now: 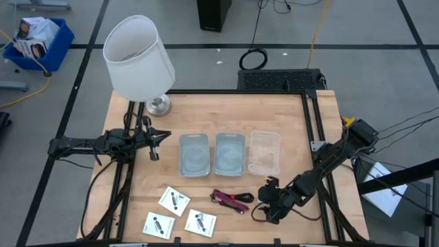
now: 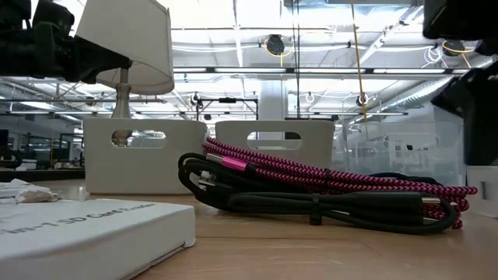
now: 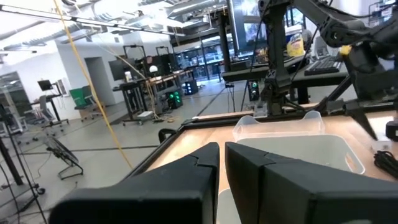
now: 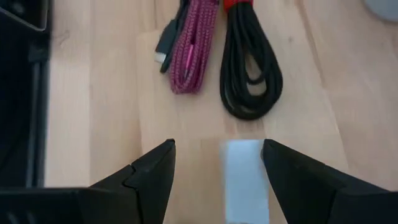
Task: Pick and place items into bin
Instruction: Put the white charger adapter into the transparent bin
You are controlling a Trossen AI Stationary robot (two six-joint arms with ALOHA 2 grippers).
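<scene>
High view gives me the whole wooden worktop (image 1: pixel 288 110). I see three bins in a row at its middle: two bluish bins (image 1: pixel 194 154) (image 1: pixel 230 153) and one clear bin (image 1: pixel 265 151) toward the right edge. All three cards (image 1: pixel 174 200) (image 1: pixel 158 225) (image 1: pixel 200 221) lie near the front edge, on the left half. The coiled red-and-black cable (image 1: pixel 232 199) lies just right of the cards, in front of the middle bin and apart from it.

My right gripper (image 1: pixel 269 203) is low near the front edge, just to the right of the cable. In the right wrist view its fingers (image 4: pixel 152 168) are part open. A small white block (image 4: pixel 244 177) lies on the wood between the two fingers, and the cable (image 4: pixel 221 56) lies beyond it, a pink braided bundle beside a black one. I cannot tell if the fingers touch the block.

My left gripper (image 1: pixel 155 140) waits over the left half of the worktop, between the lamp's base and the nearest bluish bin. In the left wrist view its fingers (image 3: pixel 249 180) are almost together, with only a thin slit, and they hold nothing. The white-shaded lamp (image 1: pixel 140 62) stands at the back left corner.
</scene>
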